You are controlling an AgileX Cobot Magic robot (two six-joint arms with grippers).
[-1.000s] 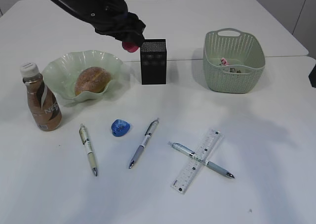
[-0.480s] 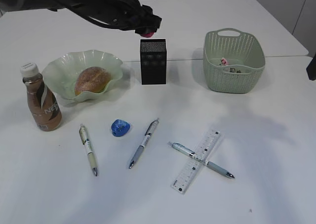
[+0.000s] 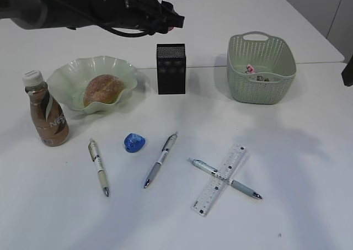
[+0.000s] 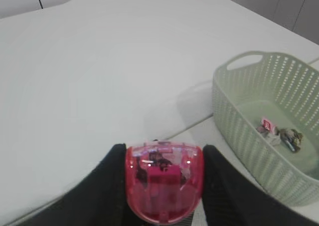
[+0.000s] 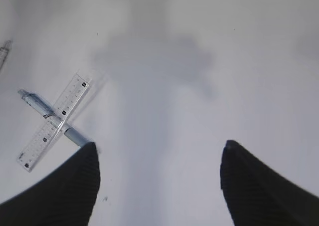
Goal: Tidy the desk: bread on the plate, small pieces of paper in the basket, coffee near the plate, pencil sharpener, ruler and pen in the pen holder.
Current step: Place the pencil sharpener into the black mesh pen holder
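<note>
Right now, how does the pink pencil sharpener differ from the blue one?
The pink sharpener is gripped in the left claw, held up in the air above the pen holder; the blue sharpener lies loose on the desk between two pens. The pink one is translucent pink-red, the blue one blue. Both are small, rounded plastic sharpeners.

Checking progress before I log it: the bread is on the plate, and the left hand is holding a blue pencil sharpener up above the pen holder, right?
Not quite: the pencil sharpener in the left hand is pink-red, as the left wrist view shows. The blue sharpener lies on the desk. The bread is on the plate, and the hand is above the pen holder.
</note>
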